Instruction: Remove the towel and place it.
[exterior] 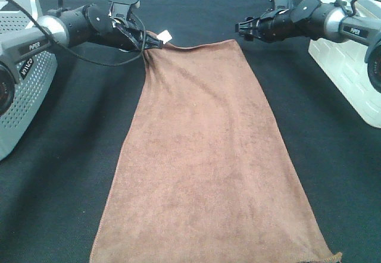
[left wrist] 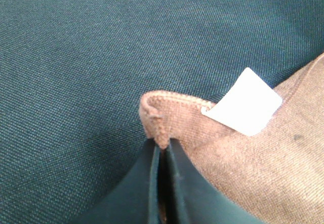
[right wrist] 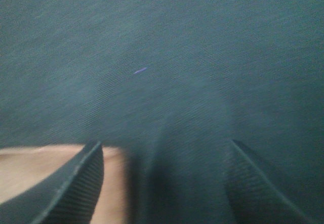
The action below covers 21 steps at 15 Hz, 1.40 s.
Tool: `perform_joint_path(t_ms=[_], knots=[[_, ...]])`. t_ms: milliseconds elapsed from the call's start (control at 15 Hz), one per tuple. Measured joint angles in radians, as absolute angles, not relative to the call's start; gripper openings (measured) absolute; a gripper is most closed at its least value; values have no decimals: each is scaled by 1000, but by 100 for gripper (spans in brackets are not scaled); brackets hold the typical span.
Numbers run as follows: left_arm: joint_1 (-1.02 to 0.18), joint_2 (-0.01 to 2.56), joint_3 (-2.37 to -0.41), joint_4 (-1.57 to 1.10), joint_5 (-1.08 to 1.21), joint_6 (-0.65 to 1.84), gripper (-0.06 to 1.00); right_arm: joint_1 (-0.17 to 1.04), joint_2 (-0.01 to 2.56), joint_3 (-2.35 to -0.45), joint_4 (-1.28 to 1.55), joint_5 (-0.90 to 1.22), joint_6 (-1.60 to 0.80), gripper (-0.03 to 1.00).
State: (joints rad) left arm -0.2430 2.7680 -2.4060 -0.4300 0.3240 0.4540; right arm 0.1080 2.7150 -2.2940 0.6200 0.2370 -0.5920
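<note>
The brown towel lies spread lengthwise on the black cloth-covered table, reaching from the far middle to the near edge. My left gripper is shut on the towel's far left corner, next to the small white tag. The left wrist view shows the pinched corner between the shut fingers, with the tag beside it. My right gripper is open, just above and beside the towel's far right corner. In the right wrist view its fingers stand wide apart, with a strip of towel under one.
A grey perforated housing stands at the left edge. A white ribbed container stands at the right edge. Black table cloth surrounds the towel on both sides.
</note>
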Motion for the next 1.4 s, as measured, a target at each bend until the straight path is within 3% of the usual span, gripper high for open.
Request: perform_joint_path(t_ms=[1200, 1333, 1400], knots=[[-243, 2768, -2406, -425, 349, 450, 1, 173, 2796, -2306, 672, 244, -596, 61], [-243, 2768, -2406, -413, 349, 450, 1, 175, 2801, -2306, 663, 230, -600, 54], [-243, 2768, -2406, -408, 349, 450, 1, 175, 2802, -2306, 641, 222, -600, 45]])
